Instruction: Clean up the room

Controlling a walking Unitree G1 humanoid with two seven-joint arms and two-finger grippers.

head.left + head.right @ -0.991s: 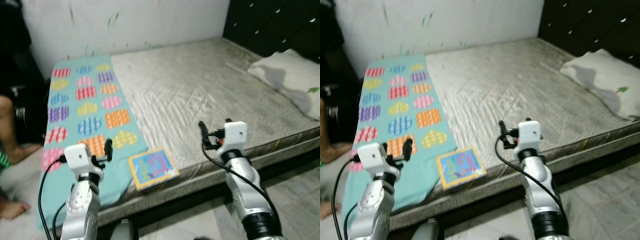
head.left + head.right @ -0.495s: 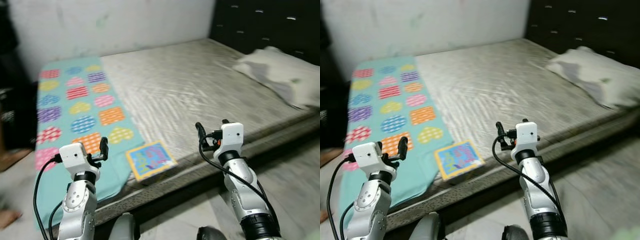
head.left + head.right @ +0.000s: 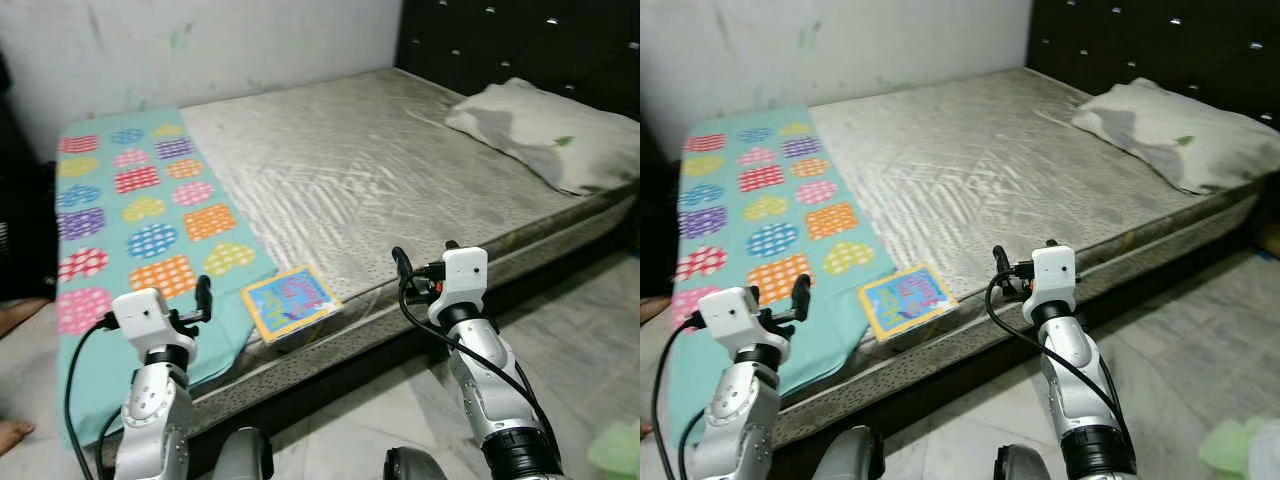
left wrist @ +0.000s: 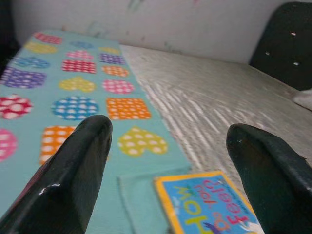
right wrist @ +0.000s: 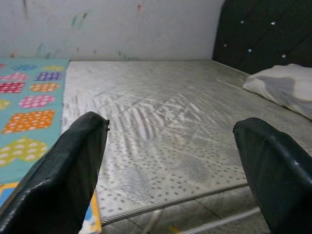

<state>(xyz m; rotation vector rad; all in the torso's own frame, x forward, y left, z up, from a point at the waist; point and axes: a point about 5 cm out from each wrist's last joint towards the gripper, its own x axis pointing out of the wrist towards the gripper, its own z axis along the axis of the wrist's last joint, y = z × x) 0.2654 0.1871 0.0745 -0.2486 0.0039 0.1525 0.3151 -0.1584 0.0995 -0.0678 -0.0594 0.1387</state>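
Observation:
A blue picture book with a yellow border (image 3: 290, 303) lies flat at the mattress's near edge, partly on a teal blanket patterned with coloured hearts (image 3: 130, 210). My left gripper (image 3: 196, 303) hovers open just left of the book, over the blanket's near corner. In the left wrist view the book (image 4: 214, 209) sits low between the open fingers (image 4: 73, 165). My right gripper (image 3: 425, 262) is raised open in front of the bed edge, right of the book, and its fingers (image 5: 63, 175) frame the bare grey mattress (image 5: 161, 122).
A grey-white pillow (image 3: 535, 125) rests at the bed's far right against a black tufted headboard (image 3: 520, 40). Tiled floor lies right of the bed, with something green (image 3: 615, 450) at the lower right. A person's foot (image 3: 15, 435) shows at the left edge.
The whole view has swung right, bringing more of the pillow, headboard and floor into sight. Both grippers keep the same raised, open pose. The book and blanket lie as before.

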